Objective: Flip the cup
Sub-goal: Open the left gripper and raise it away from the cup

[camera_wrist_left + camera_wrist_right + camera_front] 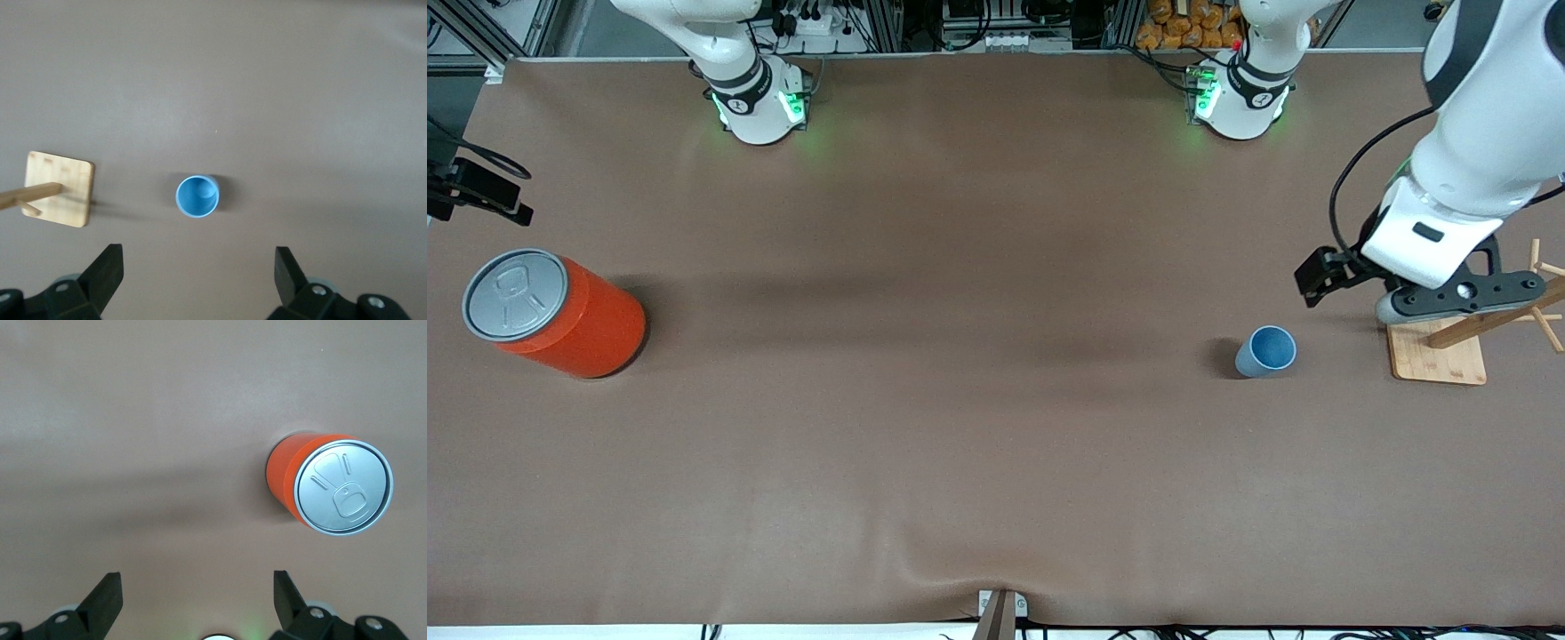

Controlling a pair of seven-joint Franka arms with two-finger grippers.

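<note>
The light-blue cup (1265, 351) stands upright on the brown table with its open rim up, toward the left arm's end. In the left wrist view the cup (197, 197) shows from above, its inside empty. My left gripper (1463, 298) hangs high over the table beside the cup, above a wooden stand; its fingers (107, 273) are spread wide, open and empty, and the cup is apart from them. My right gripper (197, 600) is open and empty, high over the table near the orange-red can (330, 483). The right arm waits.
The large orange-red can with a grey lid (551, 311) stands toward the right arm's end. A wooden stand with pegs on a bamboo base (1440, 356) stands beside the cup under the left hand; it also shows in the left wrist view (59, 189).
</note>
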